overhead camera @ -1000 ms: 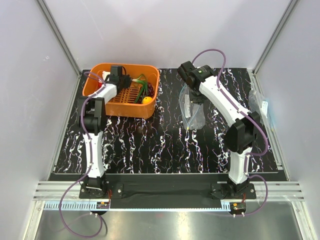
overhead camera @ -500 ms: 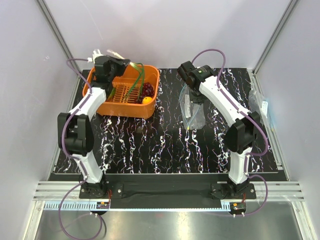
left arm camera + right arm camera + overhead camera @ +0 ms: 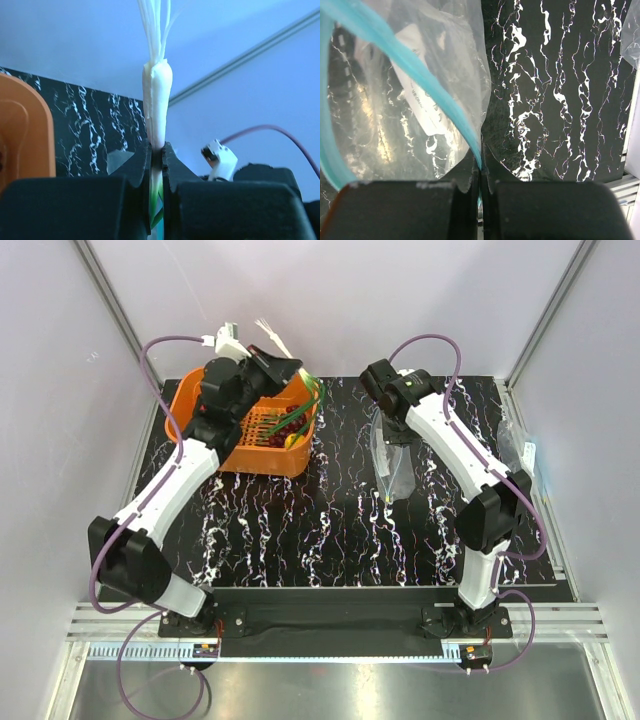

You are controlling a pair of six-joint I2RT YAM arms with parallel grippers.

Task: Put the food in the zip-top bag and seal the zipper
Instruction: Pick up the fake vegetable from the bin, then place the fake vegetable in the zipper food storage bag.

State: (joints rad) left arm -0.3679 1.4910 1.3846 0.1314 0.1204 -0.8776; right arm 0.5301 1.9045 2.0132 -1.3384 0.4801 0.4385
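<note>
My left gripper is shut on the chive bunch and holds it above the far right corner of the orange basket. In the left wrist view the white stalk stands up out of the shut gripper. Dark grapes and a yellow lemon lie in the basket. The apple and mango are hidden. My right gripper is shut on the teal zipper strip and holds the clear bag hanging, its bottom on the table. The mouth gapes open in the right wrist view, above my gripper.
The black marbled table has white walls on three sides. Another clear plastic bag lies at the right edge. The raised left arm crosses over the front left of the basket.
My left gripper has risen out of the basket with the chive bunch and moved right toward the bag. The right gripper and bag shifted slightly right.
</note>
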